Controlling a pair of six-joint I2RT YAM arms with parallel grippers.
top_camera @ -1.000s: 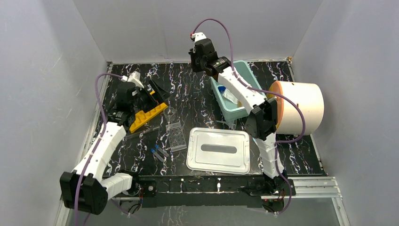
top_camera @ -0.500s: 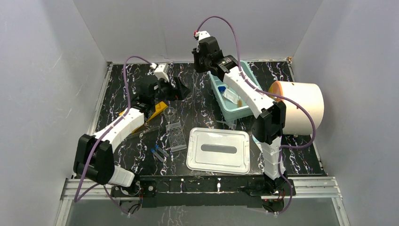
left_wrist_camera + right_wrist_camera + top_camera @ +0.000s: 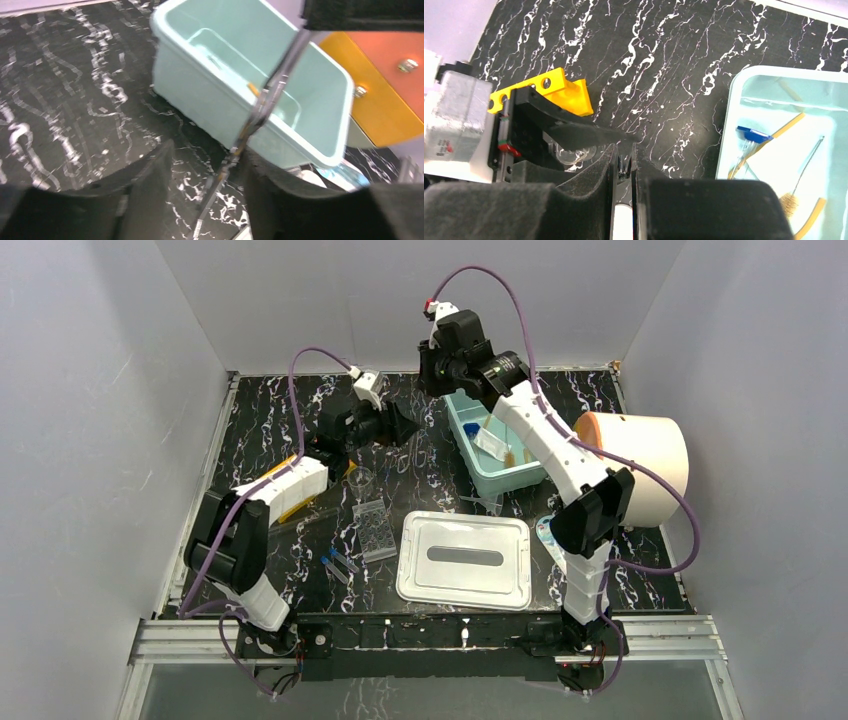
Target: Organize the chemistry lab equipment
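Judging by how things lie, the sorting is partly done. The teal bin (image 3: 468,462) at the back of the desk (image 3: 260,430) already holds a blue-capped tube (image 3: 751,135), lengths of amber tubing (image 3: 789,125), a small brush (image 3: 791,202) and a pale sheet.

Out on the desk are the yellow rack (image 3: 559,90), the clear beaker (image 3: 361,478), the well plate (image 3: 373,529) and two more blue-capped tubes (image 3: 338,565). The bin's white lid (image 3: 465,560) lies flat near the arm bases, not yet fitted.

The metal scissor-handled forceps (image 3: 260,105) are in the air just beside the bin. The right gripper (image 3: 624,150) has its fingers almost together on a thin metal part, which looks like the upper end of the forceps. The tool slants down between the fingers of the left gripper (image 3: 207,160), which stand apart on either side of it with gaps showing, so that gripper is not clamped. I read this as a handover in mid-air, though which way it goes I cannot tell.

No brand, label or writing can be read on anything, including the orange-ended white roll (image 3: 640,470) at the right.
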